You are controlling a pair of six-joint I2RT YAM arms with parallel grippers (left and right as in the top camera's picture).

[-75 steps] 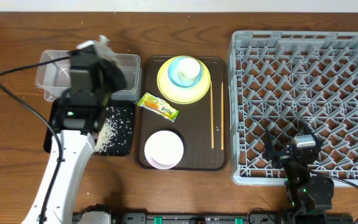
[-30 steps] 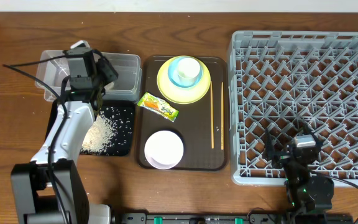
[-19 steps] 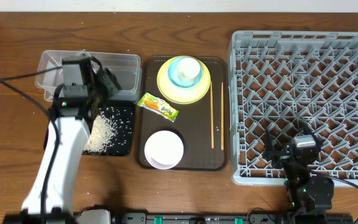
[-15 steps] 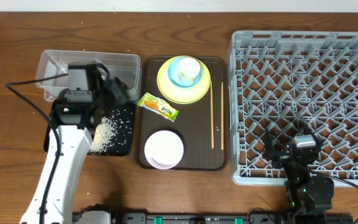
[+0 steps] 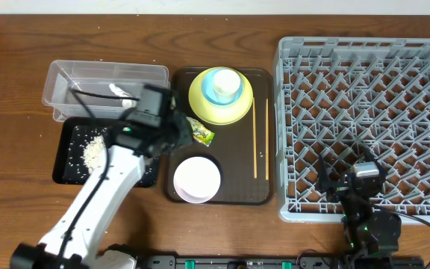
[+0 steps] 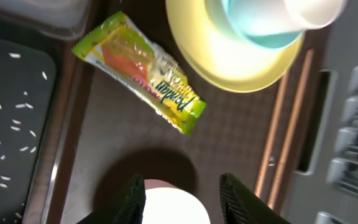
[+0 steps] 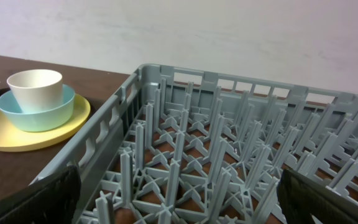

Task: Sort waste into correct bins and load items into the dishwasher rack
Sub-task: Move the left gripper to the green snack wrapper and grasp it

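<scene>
Because the snack wrapper (image 6: pixel 138 71) is the one piece of waste left among the dishes, the left gripper (image 6: pixel 184 199) hangs low over the brown serving tray (image 5: pixel 234 172). Its jaws are partly parted and hold nothing, and its fingers frame the rim of the white bowl (image 5: pixel 196 179) just short of the wrapper. The wrapper lies flat and slanted on the tray between the bowl and the yellow-green plate (image 6: pixel 229 62). One corner sits close under the plate's edge, so a pinch across its narrow width looks the sensible approach. From overhead the arm covers most of the wrapper, so whether a finger touches it is hard to say; the wrist view suggests not yet. The bins stand together on the left so that each kind of waste has a short trip. The clear tub (image 5: pixel 58 75) holds what appears to be the crumpled paper scrap (image 5: pixel 122 90), and the black tray (image 5: pixel 66 172) carries the rice grains (image 5: pixel 92 152). By that split, the wrapper probably belongs with the paper. The light blue cup (image 6: pixel 260 31) sits on the plate with the small white cup (image 6: pixel 309 9) nested in it. The chopsticks (image 5: pixel 255 138) lie side by side along the tray's right edge, and all of these wait for loading. The right gripper (image 7: pixel 179 190) rests at the near corner of the dishwasher rack (image 5: pixel 364 52), spread wide and empty, apparently parked until the dishes' turn comes.
</scene>
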